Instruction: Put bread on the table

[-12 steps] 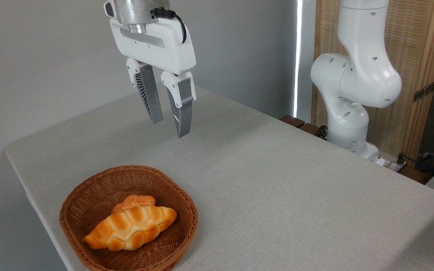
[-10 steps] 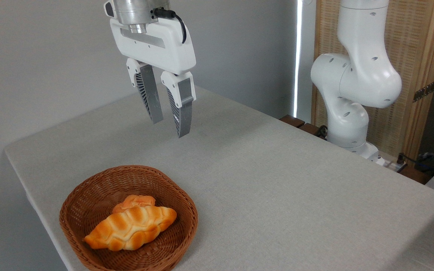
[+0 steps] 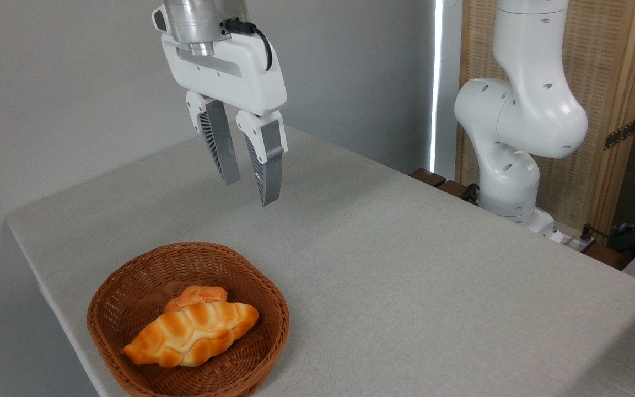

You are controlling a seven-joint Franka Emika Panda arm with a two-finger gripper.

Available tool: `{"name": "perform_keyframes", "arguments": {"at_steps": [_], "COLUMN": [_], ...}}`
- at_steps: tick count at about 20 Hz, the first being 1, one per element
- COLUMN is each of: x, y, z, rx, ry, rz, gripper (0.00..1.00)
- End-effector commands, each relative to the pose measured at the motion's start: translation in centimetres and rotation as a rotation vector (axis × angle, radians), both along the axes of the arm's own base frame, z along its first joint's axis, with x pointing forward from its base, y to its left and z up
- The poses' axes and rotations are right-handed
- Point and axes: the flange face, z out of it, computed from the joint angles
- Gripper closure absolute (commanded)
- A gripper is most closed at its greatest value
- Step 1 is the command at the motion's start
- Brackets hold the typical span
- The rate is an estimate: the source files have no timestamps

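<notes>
The bread (image 3: 190, 334), a long braided golden-orange loaf with pointed ends, lies inside a brown wicker basket (image 3: 265, 300) near the front left corner of the table (image 3: 405, 286). My gripper (image 3: 251, 190) hangs high above the table, behind the basket and a little to its right. Its two grey ribbed fingers (image 3: 265, 165) point down, stand apart and hold nothing.
A small round orange bun (image 3: 193, 295) sits in the basket behind the loaf, partly hidden by it. The arm's white base (image 3: 510, 165) rises at the table's far right edge, before a wooden screen. Grey wall lies behind and to the left.
The gripper has sunk slightly. Its fingers keep the same spread. The loaf and the basket have not moved.
</notes>
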Motion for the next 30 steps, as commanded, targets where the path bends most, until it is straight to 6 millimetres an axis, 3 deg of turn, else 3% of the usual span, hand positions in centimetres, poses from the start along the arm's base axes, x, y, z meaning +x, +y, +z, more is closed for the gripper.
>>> {"name": "perform_keyframes", "arguments": {"at_steps": [1,5,10,12,19,22,29,30], "x": [0.1,1.4,3.4,4.8,6.8,7.6,8.2,8.2], "y": [0.1,-0.3,-0.2,1.1,3.5,3.3,2.8,2.7], "z": [0.0,-2.2,-8.7,-11.0,-13.9,-16.1,-18.9,-19.1], "rx": [-0.001,-0.041,-0.102,-0.101,-0.095,-0.093,-0.092,-0.092], "ry": [-0.032,-0.131,-0.246,-0.257,-0.293,-0.279,-0.248,-0.245], "rz": [0.006,0.01,0.045,0.073,0.116,0.116,0.111,0.11], "gripper": [0.0,0.0,0.0,0.0,0.0,0.0,0.0,0.07]}}
